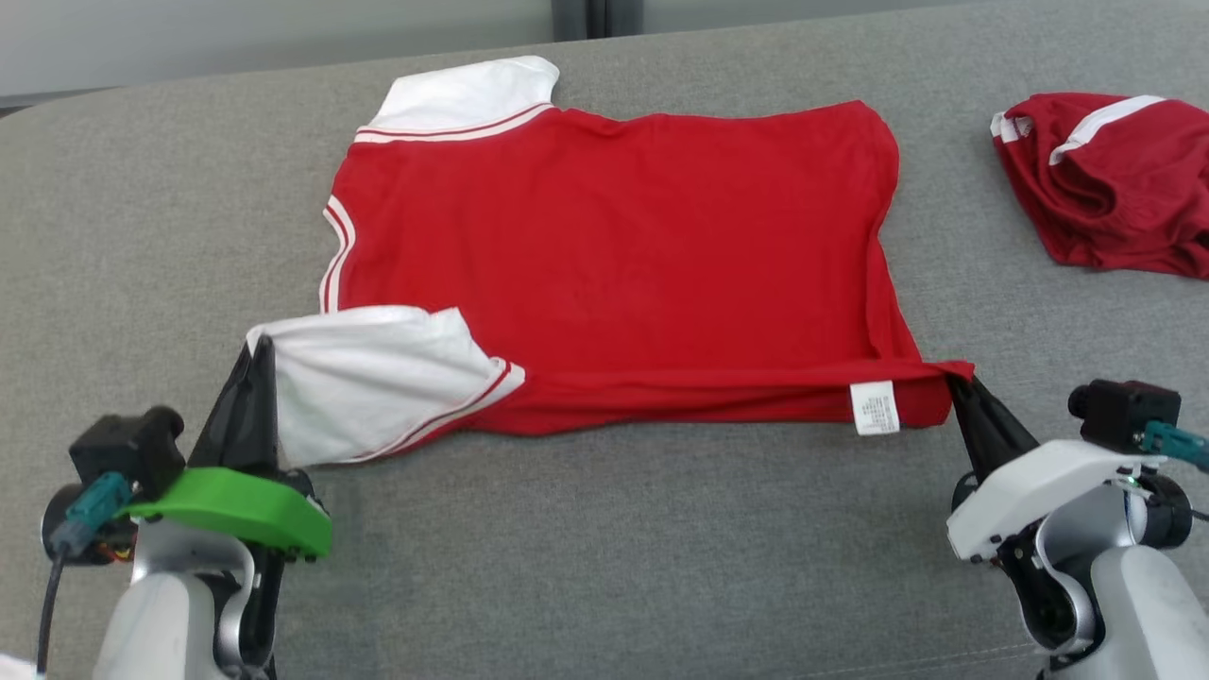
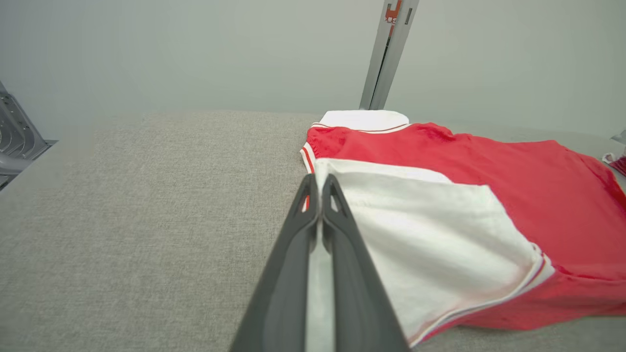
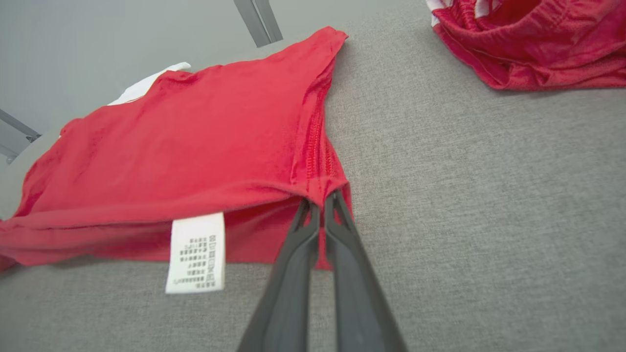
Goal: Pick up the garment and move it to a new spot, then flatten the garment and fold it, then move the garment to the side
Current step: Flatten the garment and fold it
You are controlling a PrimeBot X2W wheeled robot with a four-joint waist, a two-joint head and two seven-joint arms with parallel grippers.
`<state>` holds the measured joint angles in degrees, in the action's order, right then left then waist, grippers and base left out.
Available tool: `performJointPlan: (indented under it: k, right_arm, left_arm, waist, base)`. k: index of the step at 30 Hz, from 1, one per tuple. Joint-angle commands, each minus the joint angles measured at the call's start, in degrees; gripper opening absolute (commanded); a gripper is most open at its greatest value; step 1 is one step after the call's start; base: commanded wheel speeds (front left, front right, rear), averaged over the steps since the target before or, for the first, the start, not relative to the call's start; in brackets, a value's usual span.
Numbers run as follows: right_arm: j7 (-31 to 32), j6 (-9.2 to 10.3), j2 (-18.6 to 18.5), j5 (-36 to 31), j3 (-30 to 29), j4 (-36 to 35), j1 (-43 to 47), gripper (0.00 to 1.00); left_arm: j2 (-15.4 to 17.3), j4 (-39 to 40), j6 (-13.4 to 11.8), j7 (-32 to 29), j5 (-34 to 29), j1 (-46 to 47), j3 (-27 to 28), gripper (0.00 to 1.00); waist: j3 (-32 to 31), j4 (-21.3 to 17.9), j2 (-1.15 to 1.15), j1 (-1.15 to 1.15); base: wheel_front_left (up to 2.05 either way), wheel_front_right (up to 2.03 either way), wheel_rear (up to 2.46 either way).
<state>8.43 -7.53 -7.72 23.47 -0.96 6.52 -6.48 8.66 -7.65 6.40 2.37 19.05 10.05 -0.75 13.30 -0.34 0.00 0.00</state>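
Closest to the lens, low at either side: left gripper (image 1: 257, 351) and right gripper (image 1: 956, 380), each with fingers pressed together on cloth. At the left tips: outer edge of the white sleeve (image 1: 368, 378), pinched. At the right tips: hem corner just past the care label (image 1: 875, 408), pinched likewise. Ahead of both tips, spread on the grey cushion (image 1: 614, 548): red garment (image 1: 614, 246), long axis running from one gripper across to the other, near edge stretched between the two grips and slightly turned over. Beyond the right gripper and well apart: second red garment (image 1: 1105, 179), crumpled. Judged stage: flattening, or start of a fold. Probably calls for both tips travelling forward together, neither arm nearer than the other.
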Motion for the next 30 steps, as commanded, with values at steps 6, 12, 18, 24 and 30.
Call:
performJointPlan:
  k: [6, 12, 18, 24, 30]
  right_arm:
    - [-3.04, 0.08, -0.99, 0.39, 1.83, 5.37, -7.13, 0.86]
    - [-12.72, 0.08, -1.39, -1.40, 2.38, 7.58, -8.85, 1.00]
    - [-22.10, 0.08, -2.14, -6.98, 3.05, 5.00, -5.97, 1.00]
    - [-23.26, 0.08, -0.49, -11.18, 1.95, -2.74, -0.36, 1.00]
    - [-21.44, 0.08, 0.79, -12.81, 2.00, -7.86, 4.81, 1.00]
  left_arm:
    - [1.79, -8.06, 0.80, 2.69, 0.61, 9.09, -3.29, 0.01]
    - [1.31, -12.85, 1.01, 11.21, 0.15, 12.56, -5.07, 1.00]
    - [0.68, -9.23, -1.08, 12.82, -3.76, 9.28, -3.20, 1.00]
    - [-0.43, -2.42, -3.71, 12.80, -6.38, 0.88, -0.89, 1.00]
    - [-0.57, 1.49, -5.35, 12.63, -6.96, -6.17, -0.28, 1.00]
  waist:
    - [4.21, -0.57, 0.00, 0.00]
    - [4.91, -0.20, 0.00, 0.00]
    - [3.51, -0.39, 0.00, 0.00]
    - [0.80, -0.87, 0.00, 0.00]
    - [-1.48, -1.14, 0.00, 0.00]
  base:
    - [0.00, 0.00, 0.00]
    - [0.00, 0.00, 0.00]
    - [0.00, 0.00, 0.00]
    - [0.00, 0.00, 0.00]
    - [0.00, 0.00, 0.00]
